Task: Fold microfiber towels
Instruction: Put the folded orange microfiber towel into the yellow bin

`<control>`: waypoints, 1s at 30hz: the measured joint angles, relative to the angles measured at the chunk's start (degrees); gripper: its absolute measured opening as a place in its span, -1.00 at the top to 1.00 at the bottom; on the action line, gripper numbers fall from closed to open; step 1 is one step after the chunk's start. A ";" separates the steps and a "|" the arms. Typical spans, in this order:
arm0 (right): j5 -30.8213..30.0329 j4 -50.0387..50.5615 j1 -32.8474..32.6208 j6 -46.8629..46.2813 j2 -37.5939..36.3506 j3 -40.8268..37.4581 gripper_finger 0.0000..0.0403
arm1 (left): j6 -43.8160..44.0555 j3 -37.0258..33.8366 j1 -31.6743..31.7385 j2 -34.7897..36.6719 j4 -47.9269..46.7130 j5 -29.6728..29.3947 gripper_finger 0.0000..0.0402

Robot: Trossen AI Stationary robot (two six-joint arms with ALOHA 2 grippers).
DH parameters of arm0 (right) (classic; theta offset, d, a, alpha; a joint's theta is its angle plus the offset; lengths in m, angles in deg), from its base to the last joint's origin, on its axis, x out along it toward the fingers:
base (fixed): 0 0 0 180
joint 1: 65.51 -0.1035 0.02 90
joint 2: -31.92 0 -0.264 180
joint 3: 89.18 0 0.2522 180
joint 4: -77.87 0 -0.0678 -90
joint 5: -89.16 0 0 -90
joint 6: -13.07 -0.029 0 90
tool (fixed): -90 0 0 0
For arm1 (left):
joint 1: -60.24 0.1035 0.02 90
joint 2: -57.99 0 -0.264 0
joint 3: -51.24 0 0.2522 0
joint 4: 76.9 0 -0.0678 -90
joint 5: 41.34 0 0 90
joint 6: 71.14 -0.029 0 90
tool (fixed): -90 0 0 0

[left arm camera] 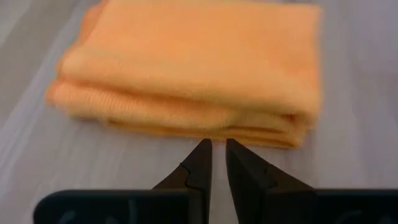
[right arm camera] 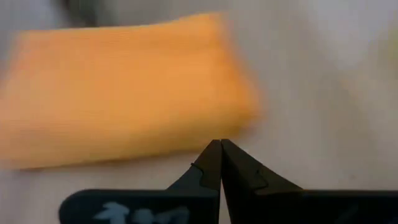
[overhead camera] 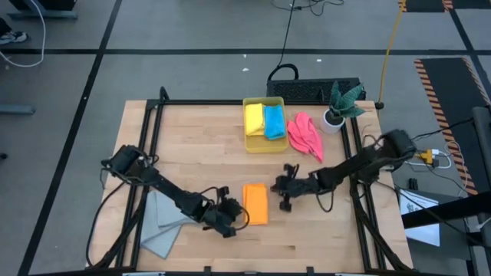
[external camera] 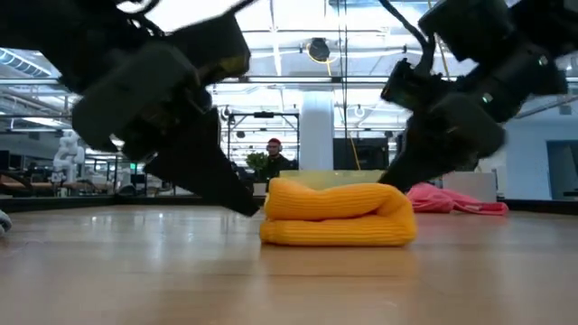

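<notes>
Orange towel (overhead camera: 256,203) lies folded near desk (overhead camera: 199,138) front edge, centre. Left end effector (left arm camera: 216,154) just beside it, slightly parted, empty; right end effector (right arm camera: 219,155) clenched, empty. You risk snagging top layer on re-approach, undoing fold. Pink towel (overhead camera: 305,135) still loose.

A folded orange towel (external camera: 339,214) lies mid-frame on the wooden surface (external camera: 289,280), a dark arm on each side, a pink towel (external camera: 452,200) behind right.
</notes>
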 joint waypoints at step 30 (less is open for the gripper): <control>-6.89 -0.82 -17.16 24.41 14.42 19.37 -0.03 | 0.56 -0.20 -0.30 0.00 2.19 -1.79 0.75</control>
